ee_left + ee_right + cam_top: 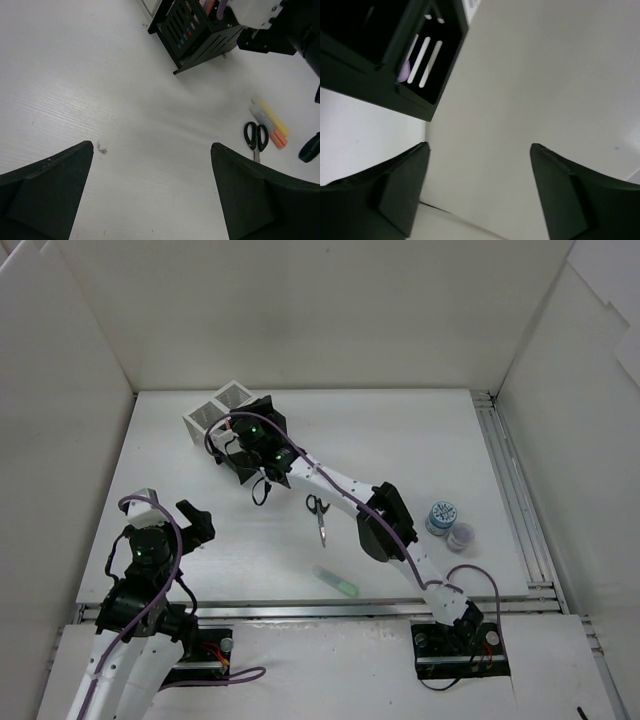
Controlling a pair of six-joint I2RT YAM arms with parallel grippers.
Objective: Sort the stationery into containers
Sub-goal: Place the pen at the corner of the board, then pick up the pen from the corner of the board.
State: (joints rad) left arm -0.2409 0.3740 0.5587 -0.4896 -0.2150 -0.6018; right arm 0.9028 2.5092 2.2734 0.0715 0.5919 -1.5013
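Note:
The containers show as white mesh cups [222, 408] at the back left, with a black cup [197, 31] holding several pens. My right gripper [252, 436] hovers over the black cup and hides it from above; in its wrist view it [479, 150] is open and empty, beside the black cup [390, 47], with a purple pen [403, 73] behind the slots. Black-handled scissors [318, 512] [256, 135] lie mid-table, next to a yellow highlighter [273, 117] and an orange-tipped one [278, 139]. A green highlighter [336, 582] lies near the front. My left gripper [193, 523] [151, 147] is open above bare table.
One small blue-lidded jar and one pale, clear one stand at the right, near a metal rail [510, 490] along the table's right edge. White walls enclose the table on three sides. The right arm [385, 525] stretches diagonally across the middle, over the scissors area.

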